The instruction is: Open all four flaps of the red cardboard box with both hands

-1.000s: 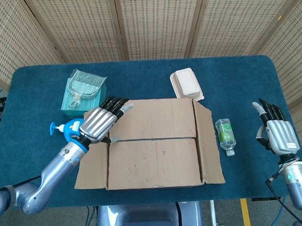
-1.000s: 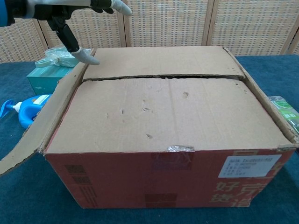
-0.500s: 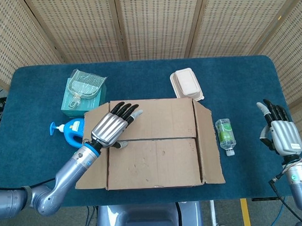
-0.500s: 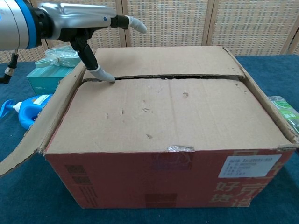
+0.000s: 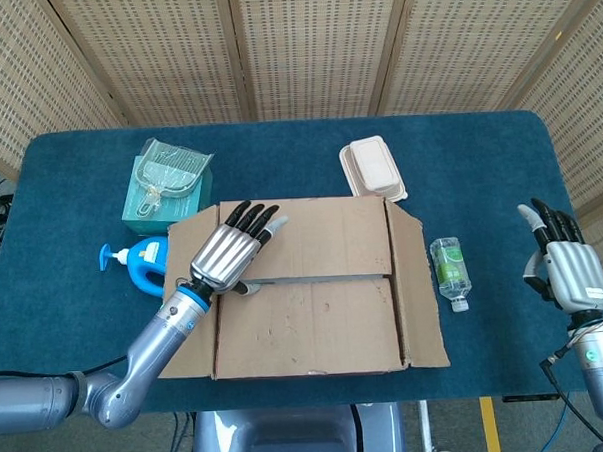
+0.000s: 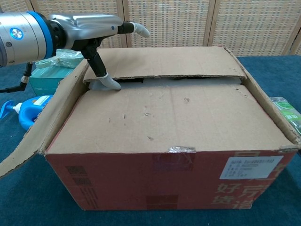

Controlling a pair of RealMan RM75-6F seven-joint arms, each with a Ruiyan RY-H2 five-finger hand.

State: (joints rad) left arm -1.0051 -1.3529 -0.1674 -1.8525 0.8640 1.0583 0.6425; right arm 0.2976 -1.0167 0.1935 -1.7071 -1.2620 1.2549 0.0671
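The red cardboard box point(image 6: 164, 183) stands mid-table, brown on top point(image 5: 315, 315). Its left side flap point(image 6: 35, 136) and right side flap point(image 5: 422, 296) are folded outward. The far flap point(image 6: 164, 61) and near flap point(image 6: 164, 117) still lie across the top, with a dark gap point(image 6: 164, 78) between them. My left hand point(image 5: 228, 254) lies flat over the far flap's left end, fingers apart, its thumb point(image 6: 106, 82) pressing down at the seam on the near flap. My right hand point(image 5: 565, 265) hangs open off the box, near the table's right edge.
A clear bottle point(image 5: 450, 271) lies just right of the box. A white clamshell container point(image 5: 372, 167) sits behind it. A teal tissue box with a plastic pack point(image 5: 167, 187) and a blue pump bottle point(image 5: 138, 261) stand to the left.
My left hand has slid right and down onto the box top, its thumb reaching the seam and pushing the near flap down, widening the gap. My right hand drifted slightly right.
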